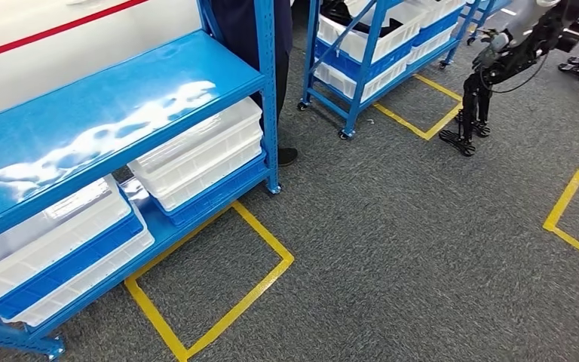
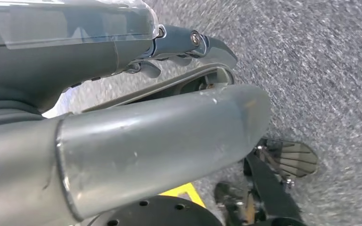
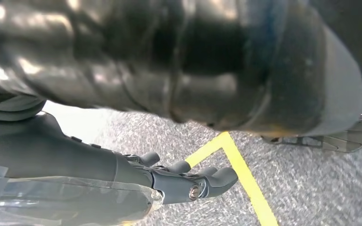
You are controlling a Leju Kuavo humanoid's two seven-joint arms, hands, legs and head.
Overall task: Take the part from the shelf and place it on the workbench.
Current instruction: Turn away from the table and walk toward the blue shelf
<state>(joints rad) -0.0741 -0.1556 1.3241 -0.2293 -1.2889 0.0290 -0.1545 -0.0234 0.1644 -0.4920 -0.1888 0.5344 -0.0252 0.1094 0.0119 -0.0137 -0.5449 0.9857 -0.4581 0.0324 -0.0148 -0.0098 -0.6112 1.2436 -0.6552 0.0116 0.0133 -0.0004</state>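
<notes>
A blue shelf (image 1: 113,113) stands at the left of the head view, its glossy upper board bare. Below it sit white bins (image 1: 200,154) on blue trays; what they hold is hidden. No part is in sight on this shelf. In the left wrist view my left hand (image 2: 136,108) hangs over grey carpet, its thick thumb (image 2: 169,141) and dark fingers (image 2: 188,44) apart with nothing between them. In the right wrist view my right hand (image 3: 169,141) hangs the same way, its fingers (image 3: 193,181) stretched out and holding nothing.
A person's dark legs and shoe (image 1: 286,156) stand just behind the near shelf. A second blue rack (image 1: 377,53) of white bins stands further back. Another dark robot (image 1: 490,75) stands at the upper right. Yellow tape squares (image 1: 219,294) mark the grey carpet.
</notes>
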